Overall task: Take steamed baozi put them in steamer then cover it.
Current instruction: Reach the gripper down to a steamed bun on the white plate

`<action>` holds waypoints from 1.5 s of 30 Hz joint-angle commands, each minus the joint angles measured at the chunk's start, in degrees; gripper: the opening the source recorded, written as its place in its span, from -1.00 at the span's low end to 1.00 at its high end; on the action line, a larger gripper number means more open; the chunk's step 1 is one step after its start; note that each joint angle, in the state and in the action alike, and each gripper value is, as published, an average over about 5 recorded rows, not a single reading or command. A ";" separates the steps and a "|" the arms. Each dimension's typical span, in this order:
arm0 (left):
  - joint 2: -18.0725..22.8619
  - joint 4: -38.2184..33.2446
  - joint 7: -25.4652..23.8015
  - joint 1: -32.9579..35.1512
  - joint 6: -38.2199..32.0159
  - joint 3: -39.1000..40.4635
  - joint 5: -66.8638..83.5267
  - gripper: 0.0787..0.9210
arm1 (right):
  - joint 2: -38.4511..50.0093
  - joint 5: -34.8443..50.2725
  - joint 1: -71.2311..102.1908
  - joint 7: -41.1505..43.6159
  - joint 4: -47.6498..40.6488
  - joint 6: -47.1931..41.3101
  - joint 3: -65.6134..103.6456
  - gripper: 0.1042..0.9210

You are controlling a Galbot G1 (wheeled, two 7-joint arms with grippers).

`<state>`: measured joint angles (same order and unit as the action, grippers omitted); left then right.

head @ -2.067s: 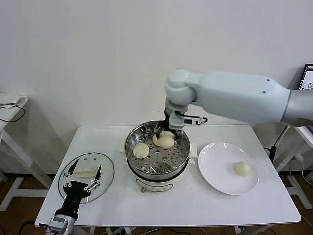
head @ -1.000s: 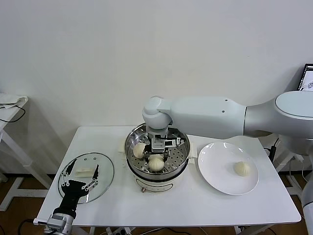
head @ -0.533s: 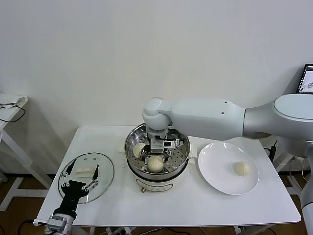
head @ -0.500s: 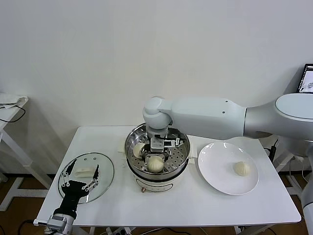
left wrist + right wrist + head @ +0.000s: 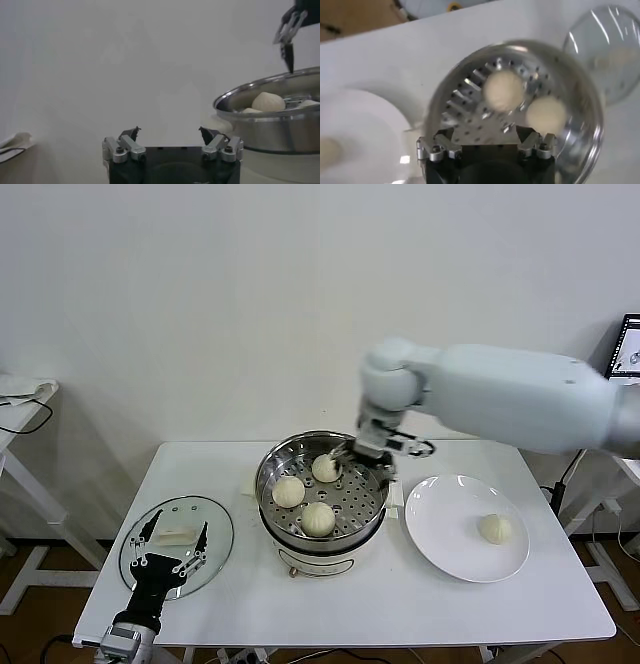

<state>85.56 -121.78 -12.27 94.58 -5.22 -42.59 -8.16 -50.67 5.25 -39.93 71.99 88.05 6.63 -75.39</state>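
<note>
Now three buns [image 5: 318,518] sit in the steamer [image 5: 322,529], and the last bun [image 5: 495,529] lies on the plate [image 5: 440,536] beside it. Just above the steamer's rim hangs the right gripper [image 5: 368,456], fingers spread and empty, far nearer that bun than the left gripper [image 5: 168,556], released over the lid [image 5: 215,546].

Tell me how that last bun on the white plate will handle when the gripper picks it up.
The baozi looks like soft dough, so it will probably dent if squeezed hard. It is small and puffy, likely light for its size. Being rounded and sitting loose on the smooth plate, it may slide or roll if nudged from one side. The open right gripper should close evenly.
</note>
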 commanded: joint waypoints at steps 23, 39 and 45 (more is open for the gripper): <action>-0.08 0.65 -0.11 0.05 0.04 1.29 -1.01 0.77 | 19.03 -20.63 47.03 2.15 -21.85 -13.44 45.44 0.76; 0.28 1.42 -0.04 -0.70 0.16 1.47 -1.34 0.77 | 12.49 -24.81 50.77 -0.48 -27.86 -11.94 49.77 0.76; 0.32 2.04 -0.07 -0.81 0.03 1.26 -1.41 0.77 | 10.96 -25.31 51.52 -1.33 -28.86 -11.69 50.38 0.76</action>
<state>85.89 -120.12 -12.31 93.82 -5.13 -41.25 -9.53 -37.28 -18.26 9.02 71.73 62.03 -5.26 -27.81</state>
